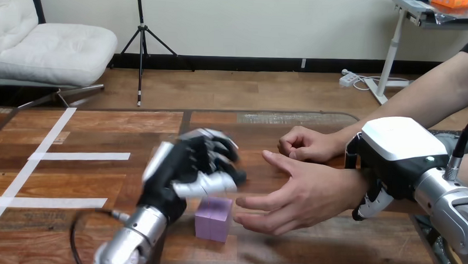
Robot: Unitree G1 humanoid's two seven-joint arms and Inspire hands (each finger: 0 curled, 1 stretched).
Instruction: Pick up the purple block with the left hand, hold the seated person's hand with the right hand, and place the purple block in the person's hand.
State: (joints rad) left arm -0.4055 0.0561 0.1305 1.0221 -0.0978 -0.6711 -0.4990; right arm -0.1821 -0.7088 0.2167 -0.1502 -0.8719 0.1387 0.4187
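One purple block (212, 220) sits on the worktop (102, 127), near the front edge, one corner turned toward the camera. The left hand (186, 168) is above and just left of the block, its silver forearm rising from below, and its lower edge overlaps the block's top rim. It does not grip the block; whether it touches it cannot be told, since the hand is blurred. Just right of the block lies the person's open hand (300, 196), back turned up, fingers stretched out toward the block, with the fingertips just beside the block's right face but apart from it. Right of the block and beyond that hand, the person's closed hand (304, 143) rests on the worktop as a loose fist. Farther right of the block, the right hand (398, 152) is clasped on the wrist (352, 184) of the open hand. Its white-shelled back lies over the wrist and its fingers (371, 205) curl round beneath. Well left of the block, white tape strips (81, 156) lie flat on the wood.
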